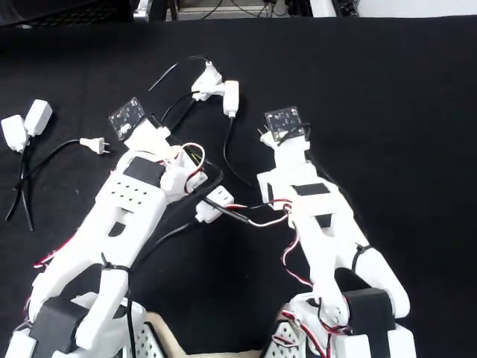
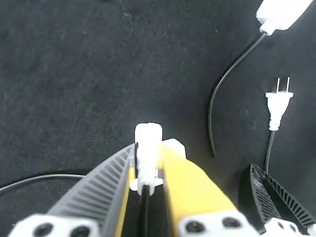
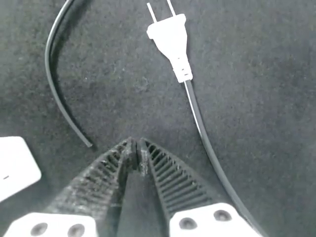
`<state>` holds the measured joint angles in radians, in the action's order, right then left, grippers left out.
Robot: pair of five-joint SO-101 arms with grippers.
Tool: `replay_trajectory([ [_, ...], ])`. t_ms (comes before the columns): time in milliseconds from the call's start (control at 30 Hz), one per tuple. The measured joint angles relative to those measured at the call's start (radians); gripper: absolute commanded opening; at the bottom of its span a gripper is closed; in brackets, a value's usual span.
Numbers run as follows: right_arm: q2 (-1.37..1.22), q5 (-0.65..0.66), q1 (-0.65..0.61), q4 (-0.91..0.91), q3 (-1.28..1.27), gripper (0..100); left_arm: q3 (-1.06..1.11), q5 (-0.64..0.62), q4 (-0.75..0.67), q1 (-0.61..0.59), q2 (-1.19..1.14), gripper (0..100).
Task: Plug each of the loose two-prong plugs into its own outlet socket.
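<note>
The left pincer (image 2: 148, 160) grips a white held plug (image 2: 147, 136) over the black desk (image 2: 74, 74). The right pincer (image 3: 136, 150) is closed and empty, near a white, two-pronged loose plug (image 3: 170, 37) lying flat.

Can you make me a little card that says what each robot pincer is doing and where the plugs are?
left pincer: shut on a white plug
right pincer: shut, nothing in it
second plug: lying on the table just ahead of the right pincer, prongs pointing away from it
third plug: lying on the table to the left of the left pincer, not plugged in
white socket: on the table farther out than both pincers, between them
table: black
</note>
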<state>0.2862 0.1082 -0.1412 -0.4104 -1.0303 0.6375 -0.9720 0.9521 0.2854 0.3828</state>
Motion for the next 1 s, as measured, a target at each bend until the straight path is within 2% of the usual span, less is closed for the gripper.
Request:
replay_trajectory([
  [200,-0.002,-0.032,0.034,0.008,0.000,1.2,0.000,-0.005,-0.087,0.000,-0.041,3],
  [533,-0.002,-0.037,0.034,0.008,0.000,1.2,-0.002,0.104,-0.218,-0.015,-0.292,3],
  [767,-0.002,-0.037,0.034,0.008,0.000,1.2,-0.015,0.009,-0.227,-0.084,-0.299,3],
  [1000,-0.006,-0.038,0.034,0.020,0.000,1.2,-0.031,-0.006,-0.227,-0.107,-0.308,3],
])
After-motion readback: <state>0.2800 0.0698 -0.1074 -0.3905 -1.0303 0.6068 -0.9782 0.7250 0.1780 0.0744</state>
